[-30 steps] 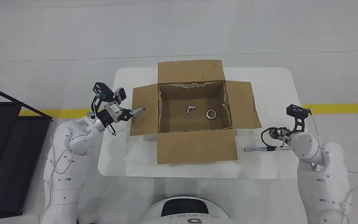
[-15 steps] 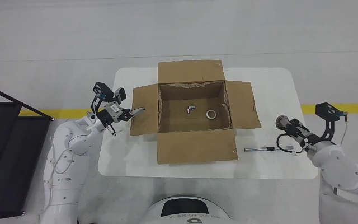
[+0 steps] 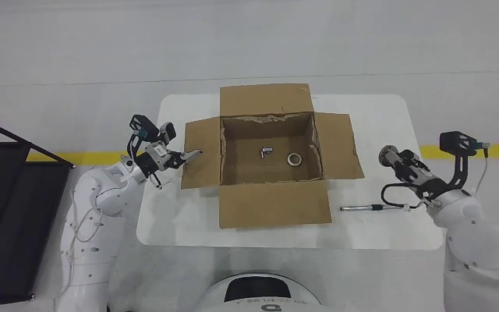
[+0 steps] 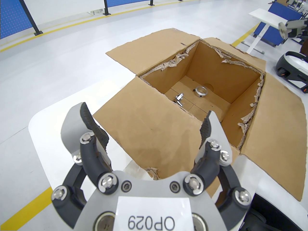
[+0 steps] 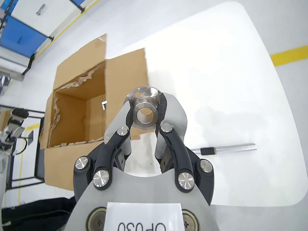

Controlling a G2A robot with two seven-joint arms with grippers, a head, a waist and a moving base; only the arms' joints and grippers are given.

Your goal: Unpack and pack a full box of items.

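Observation:
An open cardboard box (image 3: 270, 156) stands mid-table with its flaps spread. On its floor lie a metal ring (image 3: 294, 159) (image 4: 201, 91) and a small metal bracket (image 3: 267, 151) (image 4: 179, 98). My right gripper (image 5: 145, 114) is shut on a flanged metal bushing (image 5: 144, 112), held above the table's right side (image 3: 388, 154). Below it on the table lies a metal rod with a black block (image 3: 364, 207) (image 5: 225, 149). My left gripper (image 4: 146, 118) stands open with nothing in it, just left of the box's left flap (image 3: 187, 155).
The white table (image 3: 374, 117) has bare room to the right of the box and along its front edge. A black frame (image 3: 23, 203) stands on the floor at far left. Torn cardboard lines the box's inner rim (image 4: 257, 90).
My right arm rose from the rod on the table and swung out to the right, lifting the bushing in its gripper. The left arm has kept still.

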